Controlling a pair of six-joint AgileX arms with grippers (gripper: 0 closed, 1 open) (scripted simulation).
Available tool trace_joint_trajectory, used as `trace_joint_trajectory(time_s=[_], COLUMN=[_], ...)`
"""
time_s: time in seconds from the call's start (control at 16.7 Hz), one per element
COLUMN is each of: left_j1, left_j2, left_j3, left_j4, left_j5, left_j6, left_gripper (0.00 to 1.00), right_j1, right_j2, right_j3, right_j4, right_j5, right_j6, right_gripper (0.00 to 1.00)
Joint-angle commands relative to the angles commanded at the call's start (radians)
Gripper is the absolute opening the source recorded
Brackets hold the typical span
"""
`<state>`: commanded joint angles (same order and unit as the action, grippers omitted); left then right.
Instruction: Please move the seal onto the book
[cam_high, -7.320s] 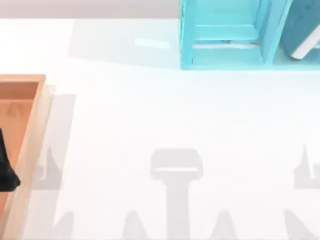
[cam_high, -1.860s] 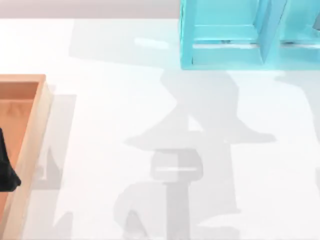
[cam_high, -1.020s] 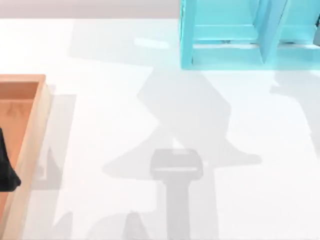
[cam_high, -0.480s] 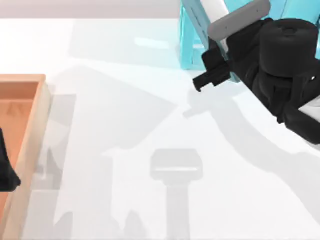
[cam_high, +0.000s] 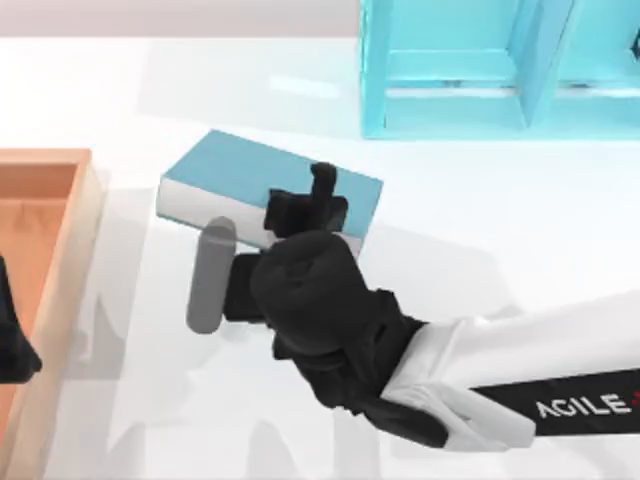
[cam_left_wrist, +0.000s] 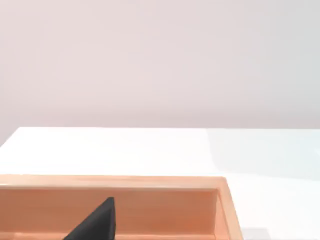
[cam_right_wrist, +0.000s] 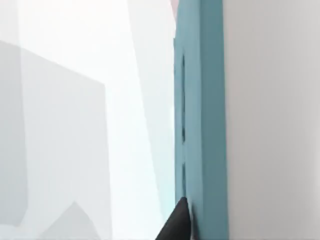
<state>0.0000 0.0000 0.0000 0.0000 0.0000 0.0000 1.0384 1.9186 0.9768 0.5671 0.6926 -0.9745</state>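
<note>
Teal book (cam_high: 235, 175) is between wooden tray (cam_high: 62, 260) and blue shelf (cam_high: 455, 110), right gripper (cam_high: 322, 183) holding it by its edge.

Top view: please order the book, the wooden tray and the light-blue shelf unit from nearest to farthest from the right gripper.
1. The book, left of centre: the right gripper is at its cover.
2. The light-blue shelf unit, along the far edge toward the right.
3. The wooden tray, at the left edge of the table.
</note>
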Motion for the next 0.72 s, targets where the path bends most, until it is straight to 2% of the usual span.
trace_joint_trajectory(time_s=[0.18,0.3,0.72], left_j1=[0.000,0.000,0.000], left_j2=[0.000,0.000,0.000], left_j3=[0.000,0.000,0.000], left_j4=[0.000,0.000,0.000], left_j5=[0.000,0.000,0.000], left_j6=[0.000,0.000,0.000], left_gripper=[1.00,1.00,1.00], right_j1=[0.066,0.091,0.095], right_j2=[0.058,0.076,0.079], right_j3=[0.023,0.031,0.023], right_j4=[0.030,0.041,0.041], right_j5=[0.100,0.138,0.146], right_j6=[-0.162,-0.218,-0.225], right_gripper=[0.00,0.00,0.00])
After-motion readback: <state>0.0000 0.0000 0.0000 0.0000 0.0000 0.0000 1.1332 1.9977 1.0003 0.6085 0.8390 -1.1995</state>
